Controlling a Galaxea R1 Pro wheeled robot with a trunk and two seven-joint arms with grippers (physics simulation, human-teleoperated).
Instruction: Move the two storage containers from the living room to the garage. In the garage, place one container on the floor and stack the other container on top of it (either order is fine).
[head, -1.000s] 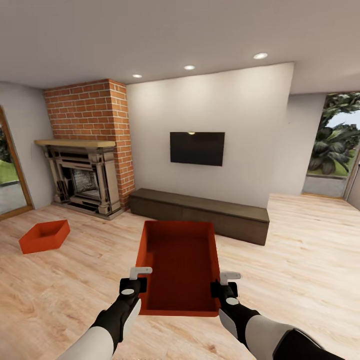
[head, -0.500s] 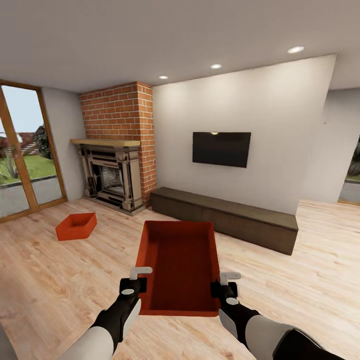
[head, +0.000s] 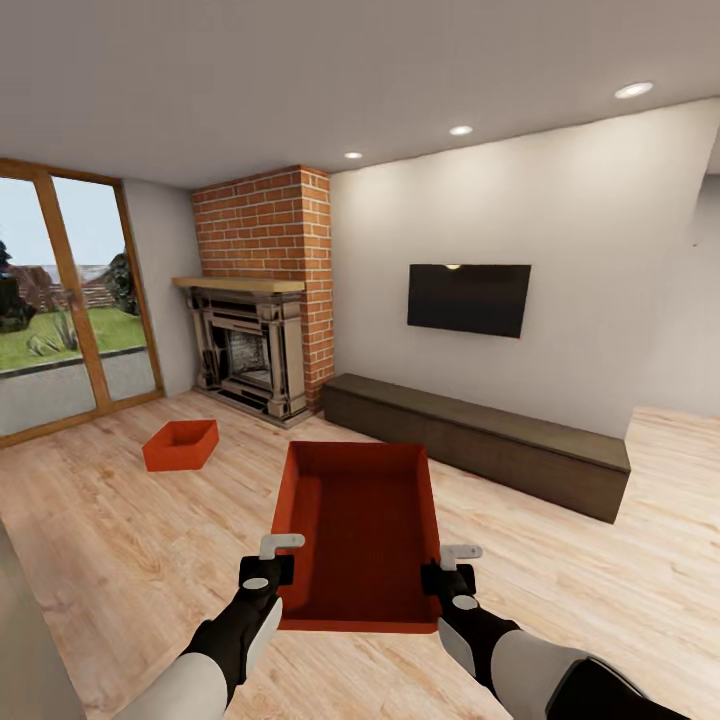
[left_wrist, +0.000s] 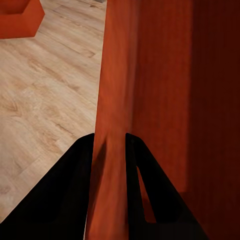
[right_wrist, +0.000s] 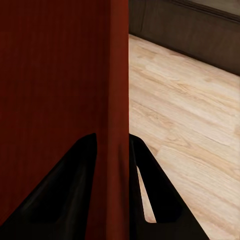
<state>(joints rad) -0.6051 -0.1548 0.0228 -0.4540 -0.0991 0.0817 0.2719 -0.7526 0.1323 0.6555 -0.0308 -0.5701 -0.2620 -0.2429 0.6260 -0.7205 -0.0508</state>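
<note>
I hold one orange-red storage container (head: 360, 530) level in front of me, above the light wood plank floor of the living room. My left gripper (head: 278, 560) is shut on its left wall (left_wrist: 117, 100), and my right gripper (head: 445, 565) is shut on its right wall (right_wrist: 117, 90). The black fingers (left_wrist: 80, 175) pinch the thin wall from both sides, as do the fingers (right_wrist: 82, 170) of the other hand. The second storage container (head: 181, 445) lies on the planks to the left, in front of the fireplace, and its corner (left_wrist: 20, 17) shows in the left wrist view.
A red brick fireplace (head: 262, 290) stands in the corner, a black TV (head: 468, 299) hangs on the white wall, and a long dark low cabinet (head: 480, 440) runs below it. Glass doors (head: 60, 320) line the left wall. A pale edge (head: 25, 640) shows at lower left.
The whole view has swung left: fireplace, TV and cabinet slid right, and the glass doors came in. The held container and both grippers kept their place in the picture.
</note>
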